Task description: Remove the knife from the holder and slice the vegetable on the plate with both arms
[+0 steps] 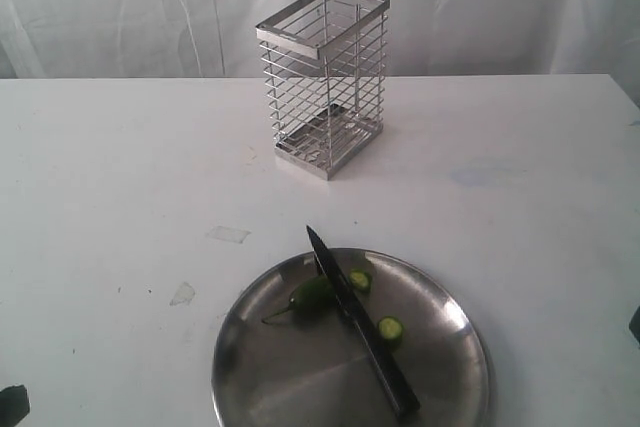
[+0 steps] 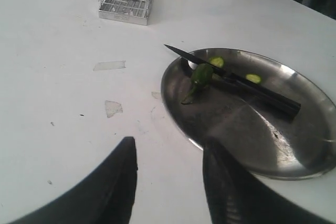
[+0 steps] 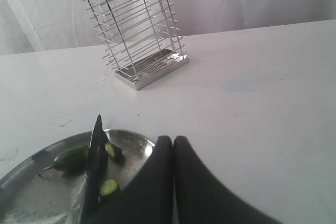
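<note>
Two cut pieces of the small dark green chili pepper (image 1: 389, 329) lay on the large round stainless-steel plate (image 1: 300, 392), to the right of the slim all-dark knife (image 1: 358, 319), while the stemmed remainder (image 1: 308, 297) sat to the blade's left. The knife rested diagonally across the plate, its tip poking past the far rim and its handle toward the near right; judging by the pale cut faces, slicing was done and the tool had been set down where it worked. Well beyond, the tall wire-bar silver holder (image 1: 322, 77) stood empty on the white table (image 1: 520, 187).

Neither arm reached over the plate. The left gripper (image 2: 169, 174) hung back at the near left, its dark fingers (image 2: 118, 182) spread apart with nothing between them. The right gripper (image 3: 173, 166) hovered near the plate's right edge, fingers pressed together and empty. Both poses looked like a withdrawn, finished stance.
</note>
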Controlling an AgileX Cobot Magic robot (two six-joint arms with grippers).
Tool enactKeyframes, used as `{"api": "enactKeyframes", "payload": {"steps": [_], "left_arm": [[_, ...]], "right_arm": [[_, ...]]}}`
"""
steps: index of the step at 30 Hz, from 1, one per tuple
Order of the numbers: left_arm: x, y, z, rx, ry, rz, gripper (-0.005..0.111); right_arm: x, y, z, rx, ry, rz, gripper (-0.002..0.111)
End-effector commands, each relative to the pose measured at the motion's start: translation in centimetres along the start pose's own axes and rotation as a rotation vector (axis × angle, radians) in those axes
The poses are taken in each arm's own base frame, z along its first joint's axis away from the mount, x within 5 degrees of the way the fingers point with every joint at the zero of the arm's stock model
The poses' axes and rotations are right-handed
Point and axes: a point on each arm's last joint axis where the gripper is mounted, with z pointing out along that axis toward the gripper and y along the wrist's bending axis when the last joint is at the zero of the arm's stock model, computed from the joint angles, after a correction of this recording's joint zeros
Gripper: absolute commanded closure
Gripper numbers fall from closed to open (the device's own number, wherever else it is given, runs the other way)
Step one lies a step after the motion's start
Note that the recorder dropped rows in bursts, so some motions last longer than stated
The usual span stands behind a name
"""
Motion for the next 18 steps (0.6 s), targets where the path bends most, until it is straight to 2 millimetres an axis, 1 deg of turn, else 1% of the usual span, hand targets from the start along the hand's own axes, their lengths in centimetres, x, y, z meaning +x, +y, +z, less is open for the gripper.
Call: {"api": "enactKeyframes", "payload": {"steps": [1,5,18], "left_arm": [[0.04,0.22,0.00,-0.038,-0.007,-0.010,0.061],[0.05,0.27,0.00,-0.047,-0.007,-0.012,0.061],[0.07,0.27,0.00,-0.047,-0.005,-0.012,0.061]], "right_arm": [[-0.04,-0.58,-0.01,0.097,-0.029,-0.002,0.108],[-0.11,-0.94,-0.05,0.162,-0.041,0.008,0.108],[-0.09,-0.96,-0.06,0.166,-0.040,0.009,0.108]]}}
